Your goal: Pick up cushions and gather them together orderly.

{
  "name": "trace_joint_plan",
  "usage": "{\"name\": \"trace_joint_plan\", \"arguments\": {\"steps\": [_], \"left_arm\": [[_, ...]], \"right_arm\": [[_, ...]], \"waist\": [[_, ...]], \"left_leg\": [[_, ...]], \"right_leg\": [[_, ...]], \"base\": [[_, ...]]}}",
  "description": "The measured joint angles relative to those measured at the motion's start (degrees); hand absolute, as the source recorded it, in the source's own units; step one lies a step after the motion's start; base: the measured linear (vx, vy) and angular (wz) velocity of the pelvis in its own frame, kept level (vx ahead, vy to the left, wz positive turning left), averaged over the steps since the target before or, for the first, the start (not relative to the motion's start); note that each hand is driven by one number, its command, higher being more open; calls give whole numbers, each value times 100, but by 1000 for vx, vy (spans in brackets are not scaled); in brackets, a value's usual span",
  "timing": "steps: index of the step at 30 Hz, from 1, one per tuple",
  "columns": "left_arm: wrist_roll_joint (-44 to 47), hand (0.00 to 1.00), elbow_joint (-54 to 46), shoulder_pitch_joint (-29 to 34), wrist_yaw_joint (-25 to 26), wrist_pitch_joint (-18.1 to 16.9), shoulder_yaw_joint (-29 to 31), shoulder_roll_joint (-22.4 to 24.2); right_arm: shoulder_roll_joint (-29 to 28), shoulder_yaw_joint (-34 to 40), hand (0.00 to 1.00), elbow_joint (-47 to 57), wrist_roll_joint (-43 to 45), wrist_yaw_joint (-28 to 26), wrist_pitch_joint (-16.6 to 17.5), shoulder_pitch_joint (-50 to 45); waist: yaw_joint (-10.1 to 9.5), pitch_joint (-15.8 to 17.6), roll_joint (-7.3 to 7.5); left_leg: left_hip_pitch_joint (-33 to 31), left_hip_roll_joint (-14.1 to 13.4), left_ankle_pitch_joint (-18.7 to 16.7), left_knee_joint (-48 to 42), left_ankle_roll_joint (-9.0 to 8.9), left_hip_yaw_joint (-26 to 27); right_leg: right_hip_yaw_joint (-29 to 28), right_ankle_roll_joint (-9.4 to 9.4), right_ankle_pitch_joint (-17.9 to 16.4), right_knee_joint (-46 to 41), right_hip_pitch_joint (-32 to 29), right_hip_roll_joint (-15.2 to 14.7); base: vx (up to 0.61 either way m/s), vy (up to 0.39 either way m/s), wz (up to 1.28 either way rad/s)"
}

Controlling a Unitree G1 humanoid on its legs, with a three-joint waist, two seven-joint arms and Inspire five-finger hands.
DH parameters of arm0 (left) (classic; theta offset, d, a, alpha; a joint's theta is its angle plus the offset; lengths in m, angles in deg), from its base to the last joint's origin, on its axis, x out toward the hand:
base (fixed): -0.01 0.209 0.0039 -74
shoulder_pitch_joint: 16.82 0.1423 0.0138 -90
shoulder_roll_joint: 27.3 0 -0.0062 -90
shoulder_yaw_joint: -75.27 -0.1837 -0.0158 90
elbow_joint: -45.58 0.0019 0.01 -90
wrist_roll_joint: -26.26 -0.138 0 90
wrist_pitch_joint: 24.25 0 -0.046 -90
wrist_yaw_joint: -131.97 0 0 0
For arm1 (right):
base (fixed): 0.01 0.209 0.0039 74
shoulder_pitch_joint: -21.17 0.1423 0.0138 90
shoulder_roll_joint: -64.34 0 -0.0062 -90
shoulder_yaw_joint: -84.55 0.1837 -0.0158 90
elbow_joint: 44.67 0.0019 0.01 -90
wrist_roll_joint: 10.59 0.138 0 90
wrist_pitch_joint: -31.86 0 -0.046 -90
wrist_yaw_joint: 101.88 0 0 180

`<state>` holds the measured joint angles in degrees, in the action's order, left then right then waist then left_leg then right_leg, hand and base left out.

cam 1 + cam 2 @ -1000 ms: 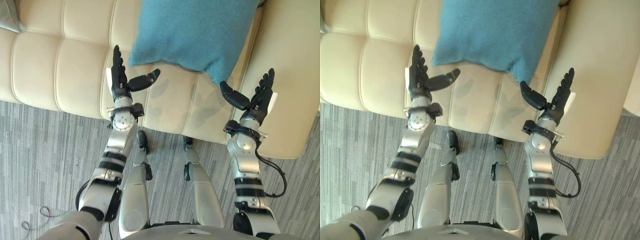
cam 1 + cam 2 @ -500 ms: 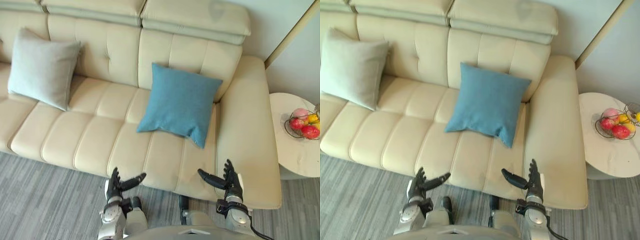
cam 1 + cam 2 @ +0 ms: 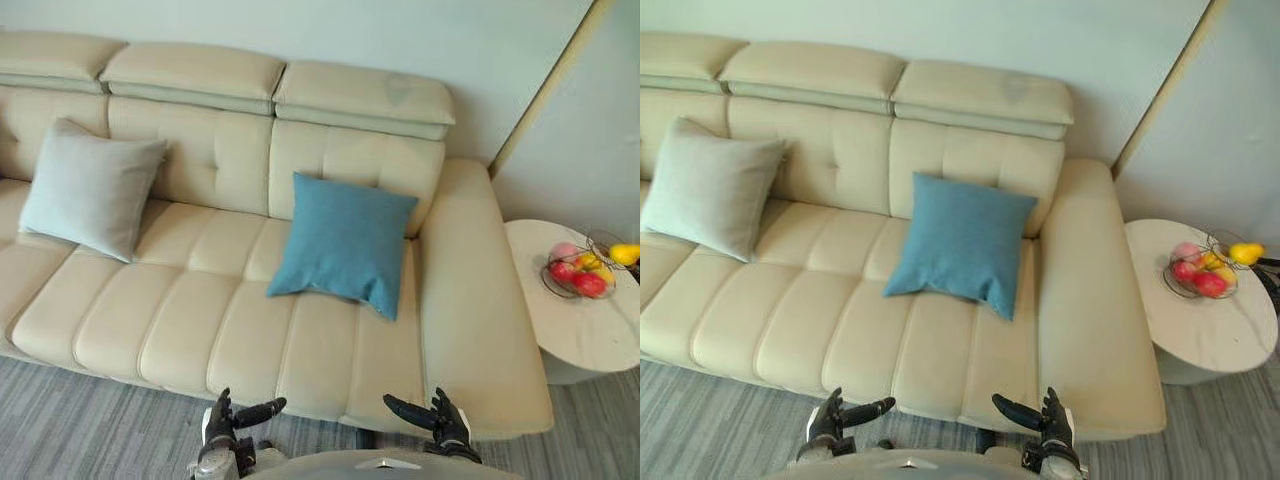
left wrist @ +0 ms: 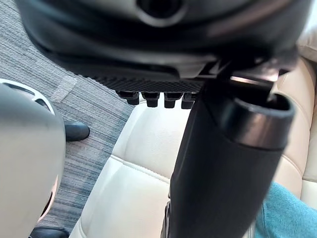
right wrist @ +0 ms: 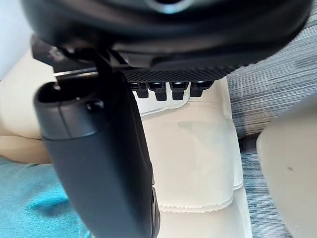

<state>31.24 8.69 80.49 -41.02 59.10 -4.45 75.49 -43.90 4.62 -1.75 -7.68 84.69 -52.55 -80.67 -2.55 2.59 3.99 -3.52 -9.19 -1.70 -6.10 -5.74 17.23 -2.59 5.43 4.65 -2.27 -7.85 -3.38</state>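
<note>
A teal cushion (image 3: 345, 245) leans against the backrest of the cream sofa (image 3: 250, 340), right of its middle. A light grey cushion (image 3: 90, 188) leans against the backrest further left. My left hand (image 3: 222, 418) and right hand (image 3: 440, 420) hover open over the floor just in front of the seat's front edge, palms facing each other, holding nothing. Both are well short of the teal cushion. A teal corner (image 4: 292, 213) shows past my left thumb, and teal cloth (image 5: 29, 203) shows past my right thumb.
A round white side table (image 3: 590, 330) stands right of the sofa's arm, bearing a wire basket of fruit (image 3: 580, 272). Grey carpet (image 3: 70, 425) runs along the sofa's front. A wall and a beige panel stand behind.
The camera has pulled back and tilted up, so more of the sofa, the grey cushion and the side table have come into view. Both hands stay open, now low at the picture's bottom.
</note>
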Motion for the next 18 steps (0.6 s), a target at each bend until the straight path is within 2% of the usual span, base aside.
{"name": "trace_joint_plan", "arguments": {"steps": [1,2,3,4,6,7,9,10,11,12,13,14,15,16,18], "left_arm": [[-8,100,-52,-102,1,34,11,32],[-44,100,-62,-204,-2,49,15,84],[-57,100,-73,-213,-1,51,-3,82],[-61,100,-157,-171,-2,51,-25,75],[-62,100,-233,-124,-7,46,-30,63],[-62,100,-256,-138,-3,49,-25,53],[-78,100,-268,-171,-2,72,18,194],[-80,100,-320,-136,-2,66,6,254],[-81,100,-373,-224,19,56,-3,242],[-81,100,-369,-231,31,58,-7,245],[-82,100,-364,-239,38,56,-20,248],[-85,100,-318,-256,40,60,-36,300],[-106,100,-315,-230,32,77,-44,354],[-107,100,-319,-224,38,70,-42,351],[-108,100,-351,-273,30,69,-32,343]], "right_arm": [[29,-5,100,-37,-1,2,-11,118],[32,4,100,-122,2,-3,-66,321],[35,4,100,-127,-1,-2,-66,331],[10,0,100,-180,-3,3,-57,307],[-25,-7,100,-269,-6,0,-49,330],[-50,-5,100,-285,-6,-1,-50,363],[33,7,100,-332,-8,11,-48,574],[45,4,100,-326,-7,33,-49,607],[41,2,100,-326,-6,51,-53,681],[46,1,100,-326,-5,63,-52,735],[67,0,100,-323,-5,103,-48,872],[101,1,100,-323,-6,119,-48,930],[127,2,100,-323,-6,166,-51,921],[124,5,100,-342,-6,189,-60,809],[119,22,100,-384,0,255,-96,814]], "waist": [[-48,67,-70],[-44,210,-190],[-41,212,-179],[-37,179,-79],[-58,119,28],[-68,91,112],[-240,109,-141],[-312,109,-165],[-332,149,-91],[-358,156,-105],[-386,257,-260],[-373,348,-404],[-331,400,-527],[-318,401,-469],[-322,432,-440]], "left_leg": [[-310,-204,-102,-324,172,129],[-361,-375,-106,-404,144,142],[-364,-381,-108,-446,147,113],[-362,-334,-109,-551,150,-44],[-504,-270,-93,-726,133,-147],[-616,-238,-82,-883,116,-208],[-827,-401,170,-760,186,-250],[-898,-412,327,-683,150,-233],[-1101,-346,421,-687,25,-252],[-1210,-332,472,-701,-2,-265],[-1306,-439,574,-694,-43,-323],[-1312,-523,633,-693,-80,-402],[-1284,-599,887,-531,-89,-453],[-1199,-543,1199,-153,-125,-451],[-1196,-472,751,-560,-20,-450]], "right_leg": [[19,351,315,195,-47,73],[475,-85,-460,-1409,-499,35],[663,-155,-820,-2258,-632,-73],[828,83,-1228,-3695,-566,-353],[802,231,-1252,-4278,-394,-547],[743,343,-1299,-4166,-396,-568],[766,384,-1446,-3515,-270,-249],[785,291,-1679,-3259,-152,-210],[901,1,-2083,-2825,-92,-275],[953,-81,-2152,-2582,-40,-243],[1068,-119,-2164,-2025,179,-88],[1143,-234,-2065,-1848,290,7],[1321,-304,-1946,-1720,399,112],[1508,-404,-1874,-1622,404,94],[1656,-504,-1771,-1599,354,31]], "base": [[-174,0,-22],[-177,-5,-17],[-146,-58,18],[-78,-71,40],[-63,-166,40],[-104,-242,15],[-114,-182,-1],[-149,-219,15],[-200,-255,18],[-220,-246,10],[-181,-117,0],[-221,-68,24],[-328,-44,57],[-327,-25,68],[-174,1,41]]}}
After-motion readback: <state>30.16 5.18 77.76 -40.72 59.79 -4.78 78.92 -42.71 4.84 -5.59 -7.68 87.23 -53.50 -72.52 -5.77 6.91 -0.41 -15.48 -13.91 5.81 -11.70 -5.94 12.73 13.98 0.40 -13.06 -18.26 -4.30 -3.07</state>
